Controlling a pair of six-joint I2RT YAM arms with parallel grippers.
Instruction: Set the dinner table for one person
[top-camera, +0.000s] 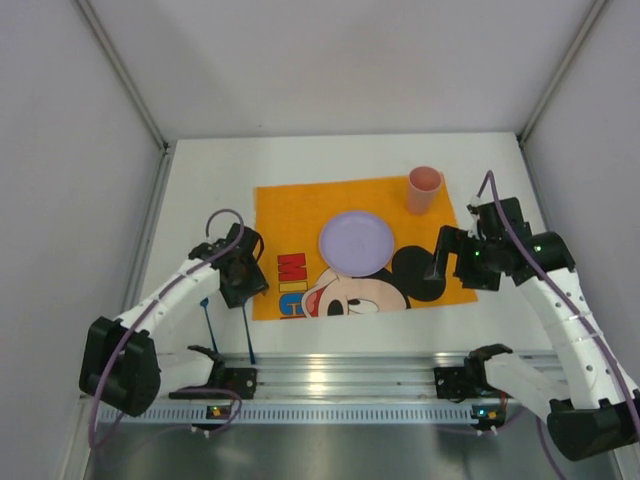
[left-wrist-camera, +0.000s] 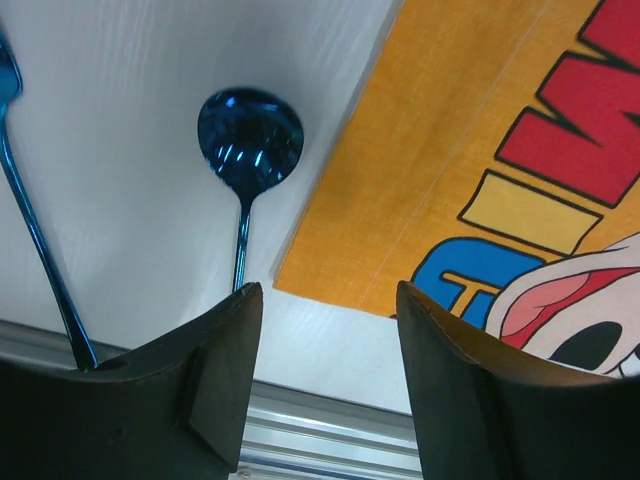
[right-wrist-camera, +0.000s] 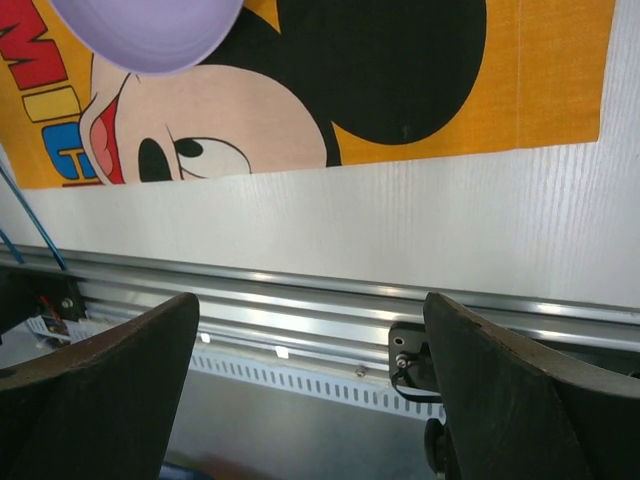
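Note:
On the white dinner table (top-camera: 330, 155) lies an orange Mickey Mouse placemat (top-camera: 300, 210) with a lavender plate (top-camera: 356, 240) at its middle and a pink cup (top-camera: 424, 189) at its far right corner. A blue spoon (left-wrist-camera: 250, 135) lies on the table just left of the placemat's near left corner (left-wrist-camera: 330, 270). A second blue utensil (left-wrist-camera: 30, 230) lies further left. My left gripper (left-wrist-camera: 325, 290) hovers open over the spoon's handle with nothing between its fingers. At the mat's right edge, my right gripper (right-wrist-camera: 310, 300) is open and empty.
A metal rail (top-camera: 340, 375) runs along the table's near edge, where both arm bases are bolted. Grey walls close in the table on the left, right and back. In the top view the two blue utensils (top-camera: 247, 335) reach down to the rail.

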